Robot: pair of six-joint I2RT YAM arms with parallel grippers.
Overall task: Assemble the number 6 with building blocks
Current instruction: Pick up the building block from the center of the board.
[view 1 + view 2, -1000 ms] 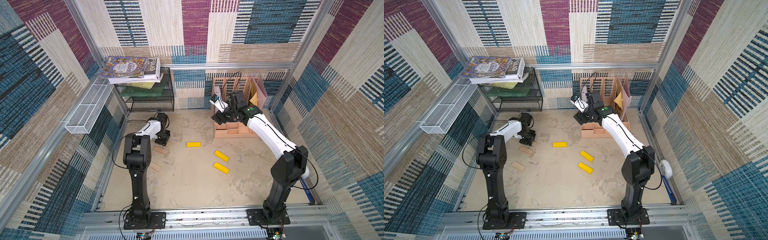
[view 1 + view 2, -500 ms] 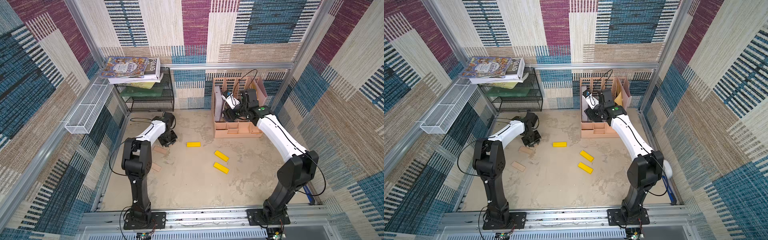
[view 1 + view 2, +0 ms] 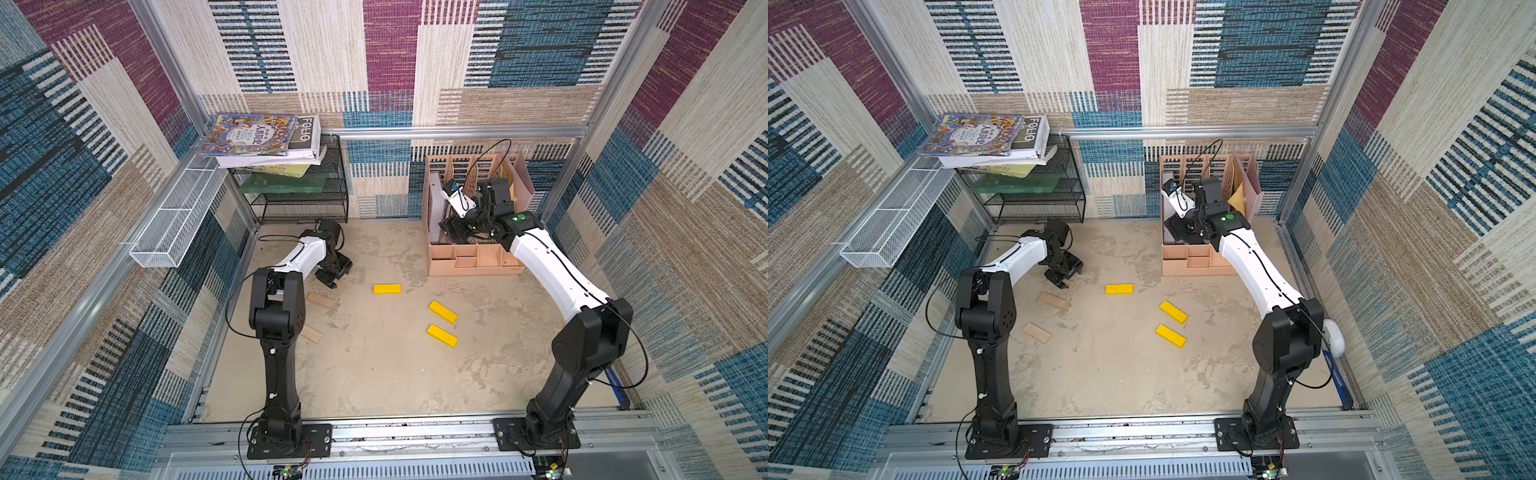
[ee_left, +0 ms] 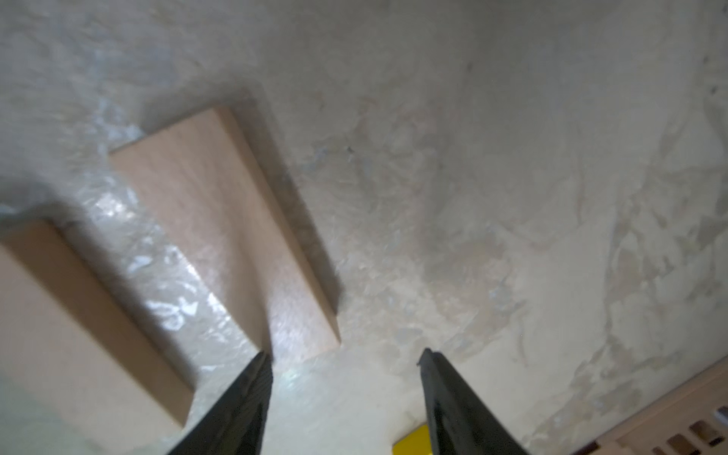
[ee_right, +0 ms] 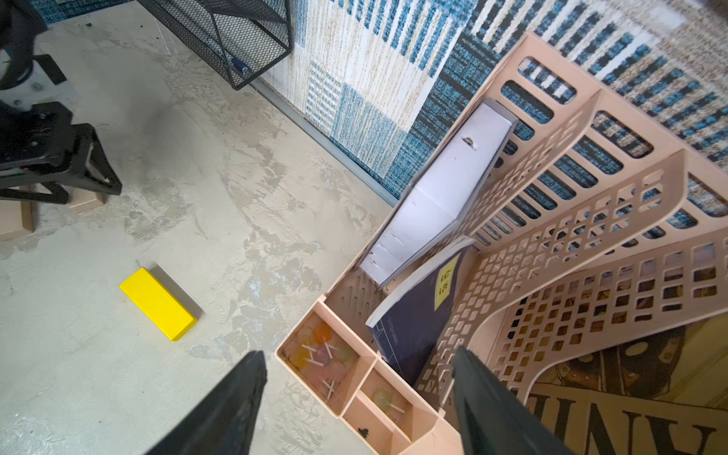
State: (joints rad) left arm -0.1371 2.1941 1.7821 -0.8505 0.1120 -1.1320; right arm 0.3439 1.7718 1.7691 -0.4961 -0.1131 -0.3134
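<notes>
Building blocks lie flat and separate on the counter (image 3: 374, 386), none touching another. One yellow bar (image 3: 387, 288) lies crosswise near the middle, toward the back. A second yellow bar (image 3: 443, 311) and a third yellow bar (image 3: 442, 335) lie near each other, roughly parallel and angled, toward the right arm's side. On the left arm's side, one pale wooden bar (image 3: 320, 300) lies just beside the left end effector (image 4: 344, 354). Another pale wooden bar (image 3: 312, 334) lies nearer the front, partly hidden behind the left arm. The left end effector sits low over the counter and is released: the left wrist view shows its two fingers apart with bare counter between them. One fingertip (image 4: 256, 378) overlaps the end of a pale bar in that view; contact cannot be determined. The right end effector (image 5: 358, 352) is likewise released, fingers spread with nothing gripped. It hangs above a front corner of the peach file organiser (image 5: 429, 435), which stands at the back of the counter on the right arm's side.
</notes>
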